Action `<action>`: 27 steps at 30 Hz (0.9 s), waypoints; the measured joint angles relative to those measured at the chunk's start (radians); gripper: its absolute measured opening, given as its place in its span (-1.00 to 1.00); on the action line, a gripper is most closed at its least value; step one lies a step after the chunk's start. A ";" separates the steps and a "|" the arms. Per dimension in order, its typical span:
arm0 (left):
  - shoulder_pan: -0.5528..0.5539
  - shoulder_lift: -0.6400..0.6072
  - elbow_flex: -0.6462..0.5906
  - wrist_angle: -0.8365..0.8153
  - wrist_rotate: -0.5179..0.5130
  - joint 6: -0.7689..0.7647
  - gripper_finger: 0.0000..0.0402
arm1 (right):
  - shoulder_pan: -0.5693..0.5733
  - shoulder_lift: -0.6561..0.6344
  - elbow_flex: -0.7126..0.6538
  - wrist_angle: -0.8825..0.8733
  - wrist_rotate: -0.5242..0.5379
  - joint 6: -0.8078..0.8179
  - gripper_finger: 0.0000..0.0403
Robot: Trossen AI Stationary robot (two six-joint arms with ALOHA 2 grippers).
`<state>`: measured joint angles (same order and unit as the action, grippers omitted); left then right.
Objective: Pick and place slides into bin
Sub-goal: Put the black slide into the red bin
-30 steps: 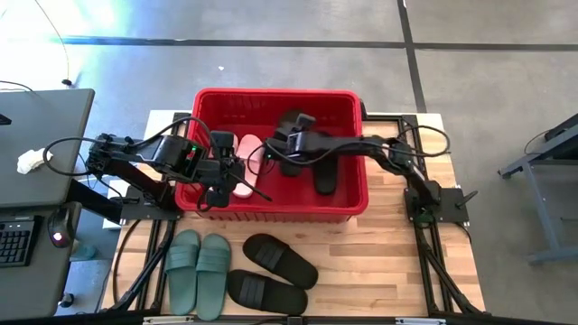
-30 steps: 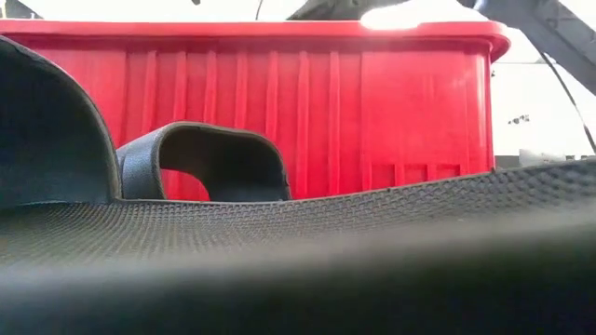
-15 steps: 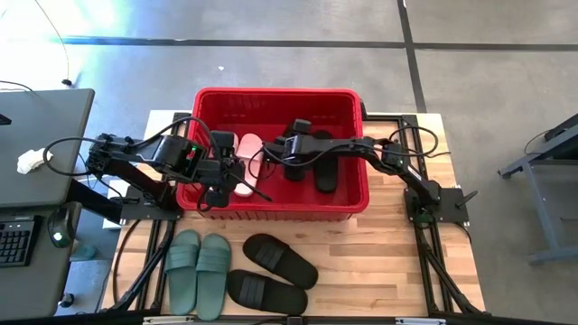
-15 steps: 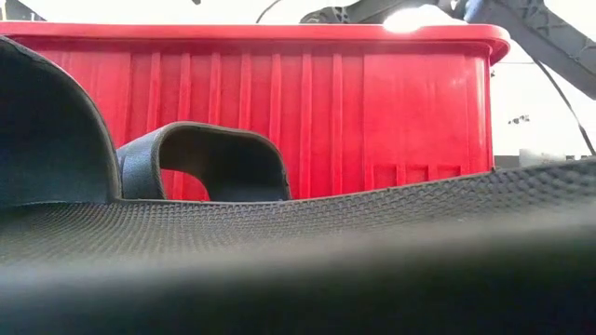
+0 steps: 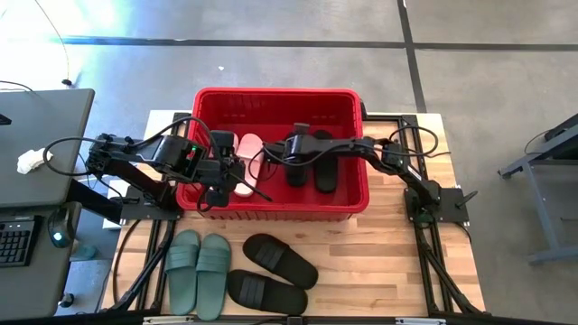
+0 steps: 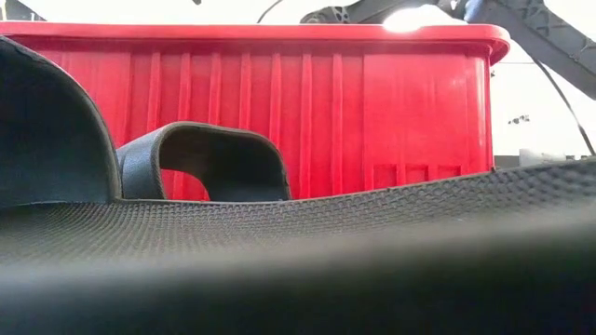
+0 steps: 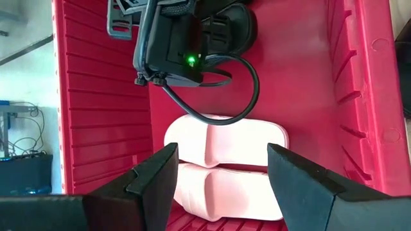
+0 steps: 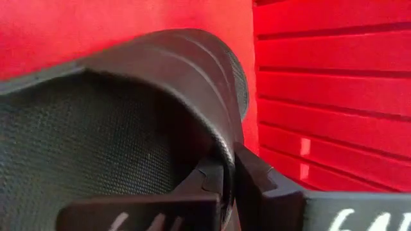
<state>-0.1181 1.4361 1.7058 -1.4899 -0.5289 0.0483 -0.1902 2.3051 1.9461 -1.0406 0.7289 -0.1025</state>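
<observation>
Black slide [image 8: 128, 122], pinched by right hand [image 5: 295, 147], now sits lower inside bin [image 5: 275, 94] than before; left hand [image 7: 221, 176] spread above pink slides [image 7: 221, 160].

A blurred black slide [image 6: 298, 270] is filling the low view's foreground, blocking the bin [image 6: 391, 102] base. Pink slides [image 7: 221, 170] are lying clear of the left wrist view's edge.

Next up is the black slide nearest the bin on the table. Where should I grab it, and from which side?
Probably by its strap. The black slide lies flat, sole down, angled across the table, so its wide strap arches above the footbed, as the low view shows. Come from straight above, one finger under the arch, one over it. The second black slide lies close beside it, leaving little room for a side approach.
</observation>
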 joint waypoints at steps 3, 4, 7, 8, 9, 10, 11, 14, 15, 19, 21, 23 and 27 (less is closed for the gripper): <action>0.000 0.000 0.000 0.001 0.000 0.000 0.10 | 0.000 0.000 0.000 0.007 0.005 0.017 -1.00; 0.000 0.000 0.000 0.001 0.000 0.000 0.10 | 0.000 0.000 0.000 0.007 0.004 0.016 -1.00; 0.000 0.000 0.000 0.002 0.000 0.000 0.10 | 0.000 0.000 0.000 0.005 -0.009 0.016 -1.00; 0.000 0.000 0.000 0.002 0.000 0.000 0.10 | 0.000 0.000 0.000 0.005 -0.018 0.015 -1.00; 0.000 0.000 0.000 0.002 0.000 0.000 0.10 | 0.000 0.000 0.000 0.005 -0.029 0.014 -1.00; 0.000 0.000 0.000 0.002 0.000 0.000 0.10 | 0.000 0.000 0.000 0.005 -0.038 0.012 -1.00; 0.000 0.000 0.000 0.002 0.000 0.000 0.10 | -0.001 0.000 0.000 0.005 -0.043 0.010 -1.00; 0.000 0.000 0.000 0.003 0.000 0.000 0.10 | -0.002 0.000 0.000 0.004 -0.055 0.007 -1.00; 0.000 0.000 0.000 0.003 0.000 0.000 0.10 | -0.003 0.000 0.000 0.005 -0.067 0.005 -0.99; 0.000 0.000 0.000 0.003 0.000 0.000 0.10 | -0.008 0.000 0.000 0.005 -0.096 0.014 -0.86; 0.000 0.000 0.000 0.003 0.000 0.000 0.10 | -0.010 0.000 0.000 0.006 -0.100 0.012 -0.74; 0.000 0.000 0.000 0.004 0.000 0.000 0.10 | -0.012 0.000 0.000 0.006 -0.092 0.012 -0.60; 0.000 0.000 0.000 0.004 0.000 0.000 0.10 | -0.019 0.000 0.000 0.006 -0.027 0.014 -0.37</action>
<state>-0.1180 1.4361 1.7058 -1.4860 -0.5286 0.0479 -0.2088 2.3051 1.9461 -1.0348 0.7022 -0.0883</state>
